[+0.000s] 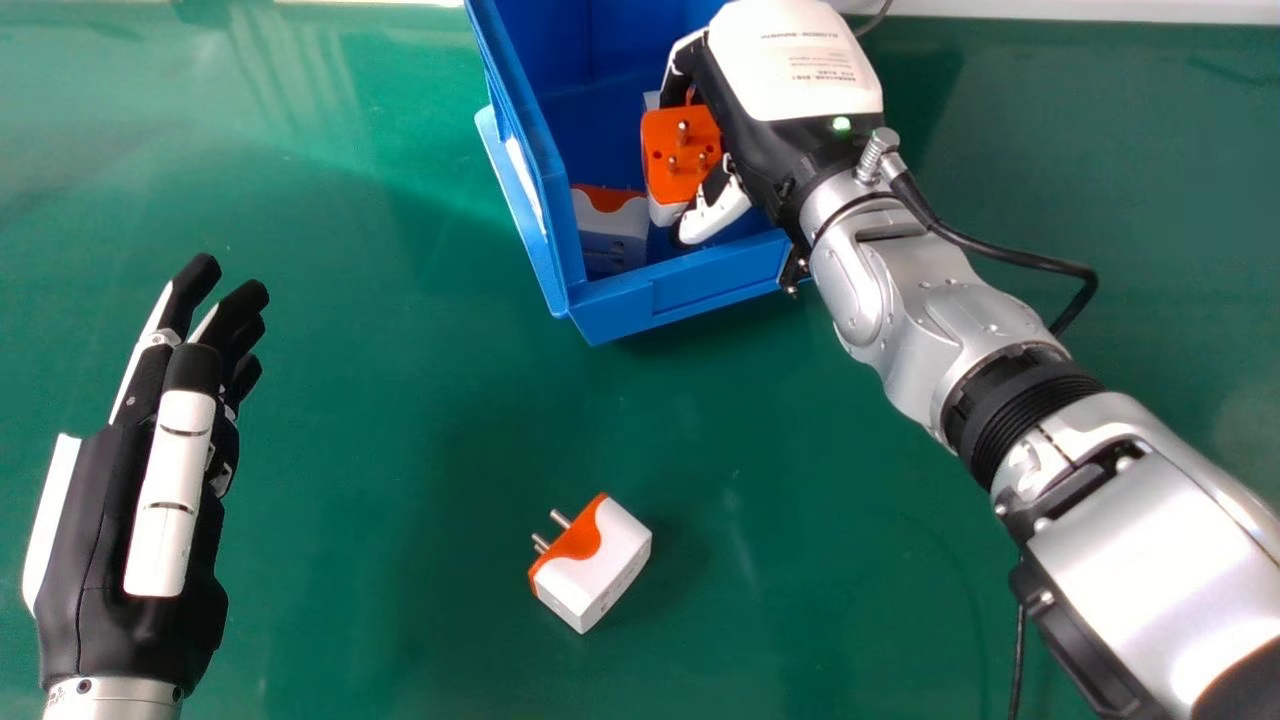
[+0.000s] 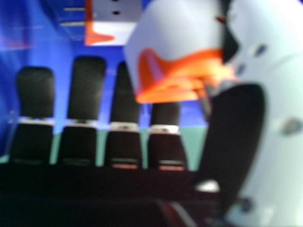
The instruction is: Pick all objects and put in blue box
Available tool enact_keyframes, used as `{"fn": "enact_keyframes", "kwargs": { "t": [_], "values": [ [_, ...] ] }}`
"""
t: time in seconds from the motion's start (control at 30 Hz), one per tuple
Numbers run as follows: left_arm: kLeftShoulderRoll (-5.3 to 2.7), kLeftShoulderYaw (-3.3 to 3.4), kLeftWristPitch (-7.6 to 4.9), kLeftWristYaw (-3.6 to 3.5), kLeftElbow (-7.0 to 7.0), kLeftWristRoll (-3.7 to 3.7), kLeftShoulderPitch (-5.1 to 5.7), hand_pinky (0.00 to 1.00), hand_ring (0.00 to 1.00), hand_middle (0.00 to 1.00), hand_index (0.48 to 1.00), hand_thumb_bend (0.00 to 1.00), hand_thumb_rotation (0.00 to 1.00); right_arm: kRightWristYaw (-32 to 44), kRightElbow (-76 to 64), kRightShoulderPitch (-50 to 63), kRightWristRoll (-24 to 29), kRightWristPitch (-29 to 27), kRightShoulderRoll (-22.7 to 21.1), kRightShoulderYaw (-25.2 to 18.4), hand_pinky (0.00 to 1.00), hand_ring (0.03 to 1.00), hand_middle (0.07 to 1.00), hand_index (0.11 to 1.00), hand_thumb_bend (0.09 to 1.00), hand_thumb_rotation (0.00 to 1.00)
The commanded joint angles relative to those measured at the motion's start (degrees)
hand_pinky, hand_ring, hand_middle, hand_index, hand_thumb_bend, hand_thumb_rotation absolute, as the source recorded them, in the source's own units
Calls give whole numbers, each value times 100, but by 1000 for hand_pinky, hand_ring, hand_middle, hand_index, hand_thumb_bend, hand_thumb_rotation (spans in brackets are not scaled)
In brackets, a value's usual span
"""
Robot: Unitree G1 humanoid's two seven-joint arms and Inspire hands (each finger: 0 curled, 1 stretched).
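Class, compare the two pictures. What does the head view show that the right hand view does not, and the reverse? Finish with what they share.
Head view: the left robot hand, the silver right forearm, and a loose plug adapter lying on the table.

Right hand view: the inner sides of the right robot hand's straight fingers, and the pins of an adapter against the blue.

Both: the blue box, the green table, the right robot hand and the plug adapter by its thumb.
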Motion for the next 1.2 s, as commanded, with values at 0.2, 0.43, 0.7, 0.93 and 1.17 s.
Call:
{"fn": "enact_keyframes", "kwargs": {
  "t": [0.2,0.43,0.7,0.93,1.17],
  "values": [
    [13,27,-88,-5,-82,-15,32,987,957,915,939,601,822,274,-74,-289,229,306,52,-70,317,426,525,487,497,0],
    [12,47,-145,-29,-10,-20,37,992,959,917,942,609,819,536,-107,-321,173,632,94,139,464,572,650,622,595,47],
    [16,63,-193,-64,109,-58,-2,992,957,917,944,613,815,556,-167,-296,165,729,93,259,718,823,878,861,704,217],
    [43,73,-278,-121,228,-40,-44,998,961,923,950,610,816,473,-178,-290,123,801,88,376,800,896,944,934,721,287],
    [31,75,-332,-145,303,-44,-96,1000,962,923,952,602,821,394,-203,-289,188,755,79,360,833,928,975,962,709,313]
  ]
}}
